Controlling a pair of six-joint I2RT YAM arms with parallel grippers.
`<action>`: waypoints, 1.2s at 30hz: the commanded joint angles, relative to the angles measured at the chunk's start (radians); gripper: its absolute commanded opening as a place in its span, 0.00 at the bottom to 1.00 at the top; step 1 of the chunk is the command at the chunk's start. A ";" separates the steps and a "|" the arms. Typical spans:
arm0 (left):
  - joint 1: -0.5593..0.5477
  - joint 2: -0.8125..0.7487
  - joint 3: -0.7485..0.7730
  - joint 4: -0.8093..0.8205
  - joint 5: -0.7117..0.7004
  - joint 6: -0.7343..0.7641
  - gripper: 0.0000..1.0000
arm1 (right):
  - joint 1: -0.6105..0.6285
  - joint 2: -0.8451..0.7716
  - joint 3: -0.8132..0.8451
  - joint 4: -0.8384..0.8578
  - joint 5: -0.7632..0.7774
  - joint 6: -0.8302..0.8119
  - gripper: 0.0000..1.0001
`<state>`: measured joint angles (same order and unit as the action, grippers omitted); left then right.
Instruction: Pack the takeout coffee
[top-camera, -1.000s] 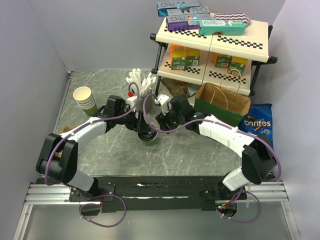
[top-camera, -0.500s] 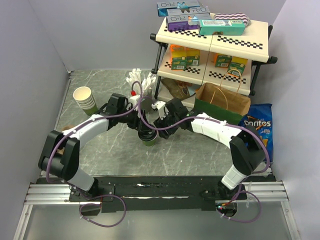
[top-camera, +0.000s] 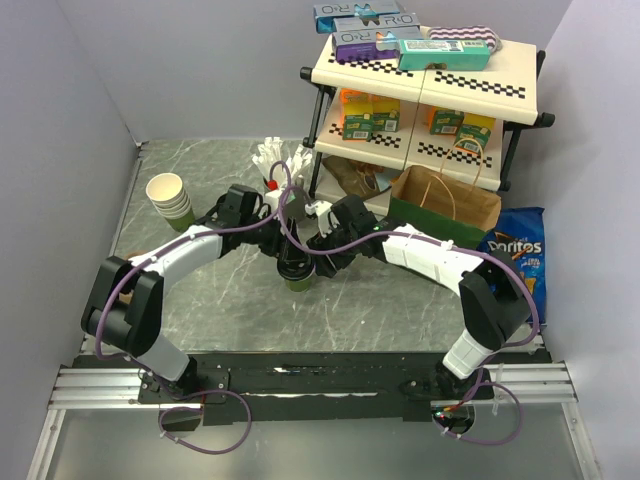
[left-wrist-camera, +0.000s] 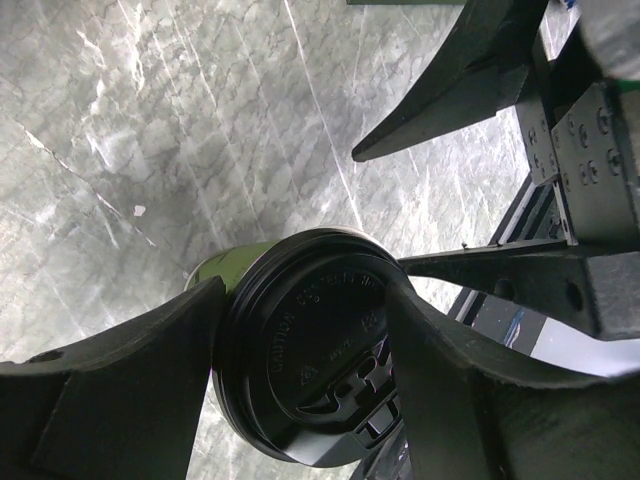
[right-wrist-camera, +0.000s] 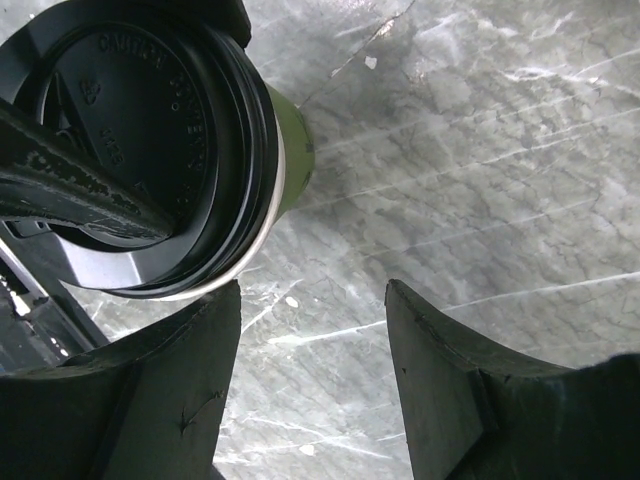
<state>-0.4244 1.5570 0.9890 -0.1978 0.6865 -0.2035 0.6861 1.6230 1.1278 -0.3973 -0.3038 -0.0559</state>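
Left gripper (left-wrist-camera: 303, 290): clamped on top of takeout coffee (left-wrist-camera: 300, 370), one finger each side. Right gripper (right-wrist-camera: 312, 297): jaws wide, nothing between, coffee just beside its fingertip. Coffee stands on marble table (right-wrist-camera: 500, 150).

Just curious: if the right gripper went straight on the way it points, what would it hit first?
Probably the grey marble tabletop: the right gripper stands open beside the dark green paper cup with black plastic lid, not over it.
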 joint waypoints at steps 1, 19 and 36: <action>-0.011 0.026 0.039 -0.022 -0.038 0.026 0.70 | -0.010 0.023 0.052 0.015 -0.029 0.047 0.66; -0.017 0.020 0.068 -0.052 -0.036 0.041 0.70 | -0.080 0.066 0.061 0.012 -0.113 0.149 0.68; -0.017 -0.023 0.045 -0.055 -0.096 0.049 0.69 | -0.083 0.155 0.116 0.009 -0.178 0.225 0.69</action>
<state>-0.4358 1.5566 1.0382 -0.2630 0.6231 -0.1600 0.6052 1.7462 1.1984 -0.4065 -0.4339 0.1242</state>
